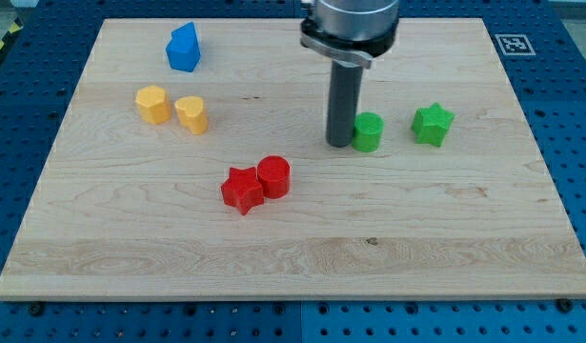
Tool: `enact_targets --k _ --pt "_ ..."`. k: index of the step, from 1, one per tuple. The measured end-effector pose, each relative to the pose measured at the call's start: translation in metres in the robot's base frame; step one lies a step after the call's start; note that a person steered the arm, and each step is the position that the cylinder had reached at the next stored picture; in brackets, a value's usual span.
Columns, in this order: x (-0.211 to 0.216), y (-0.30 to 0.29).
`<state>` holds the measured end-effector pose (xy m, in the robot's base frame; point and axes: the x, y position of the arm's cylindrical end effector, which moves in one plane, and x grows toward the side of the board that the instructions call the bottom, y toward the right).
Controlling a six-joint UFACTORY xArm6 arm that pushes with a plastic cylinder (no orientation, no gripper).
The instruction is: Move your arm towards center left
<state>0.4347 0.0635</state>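
My dark rod comes down from the view's top, and my tip [341, 144] rests on the wooden board [293, 257] right of centre. It touches or nearly touches the left side of a green cylinder [369, 131]. A green star [433, 124] lies further right. A red star [242, 190] and a red cylinder [273, 176] sit together below and left of my tip. Two yellow blocks, a hexagon-like one [152, 104] and a smaller one [191, 113], lie at the centre left. A blue block [183, 48] is at the top left.
The board lies on a blue perforated table [569, 114]. A black-and-white marker tag [513, 44] sits at the board's top right corner.
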Motion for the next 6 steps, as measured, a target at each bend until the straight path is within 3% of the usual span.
enact_targets --k 1,2,4,5,6 --pt "0.000 0.035" --pt "0.000 0.005" --pt "0.003 -0.166" --pt "0.028 -0.223" --pt "0.069 -0.230"
